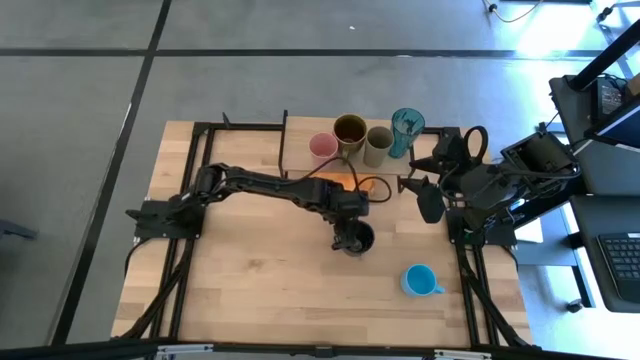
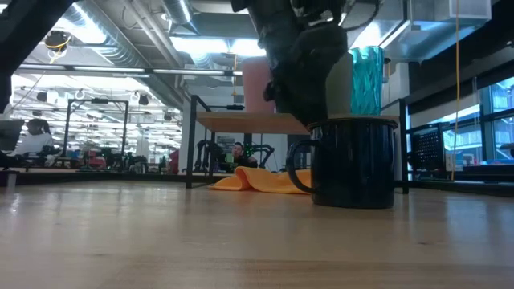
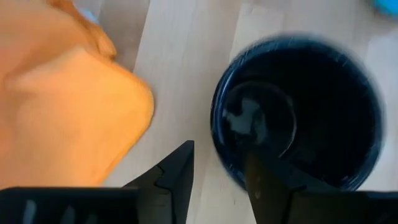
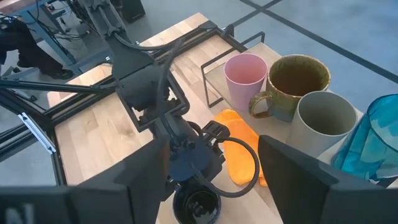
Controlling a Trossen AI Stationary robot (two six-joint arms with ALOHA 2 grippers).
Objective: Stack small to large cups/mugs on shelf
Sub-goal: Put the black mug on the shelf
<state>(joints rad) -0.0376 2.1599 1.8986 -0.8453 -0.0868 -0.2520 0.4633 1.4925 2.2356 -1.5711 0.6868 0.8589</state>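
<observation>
High view: we are seeing the left hand (image 1: 351, 240) reaching out over the middle of the counter (image 1: 250, 270) and sitting directly above the black mug (image 1: 358, 238), which is standing upright on the wood, well apart from the shelf (image 1: 300, 131). In the left wrist view the two fingers (image 3: 177, 171) are straddling the mug's rim, one outside the wall and one over the dark interior, so we are judging the hand spread around the wall and not yet pinching it. We are reading this rim hold as a way to lift the mug vertically and leave its base free for setting down.

Along the counter's far edge the pink cup (image 1: 323, 147), the mustard-brown mug (image 1: 350, 131), the olive-grey cup (image 1: 379, 143) and the teal patterned tumbler (image 1: 407, 128) are standing in a row on the shelf, apparently in rising size. The orange cloth (image 1: 352, 183) is lying in front of that row, just beside the black mug. The light blue mug (image 1: 420, 280) is waiting alone on the counter's near right area.

The right hand (image 1: 424, 185) is hovering at the counter's right side, near the tumbler, fingers spread and carrying nothing, keeping out of the left arm's path.

We are judging that the black and light blue mugs remain to be shelved.
</observation>
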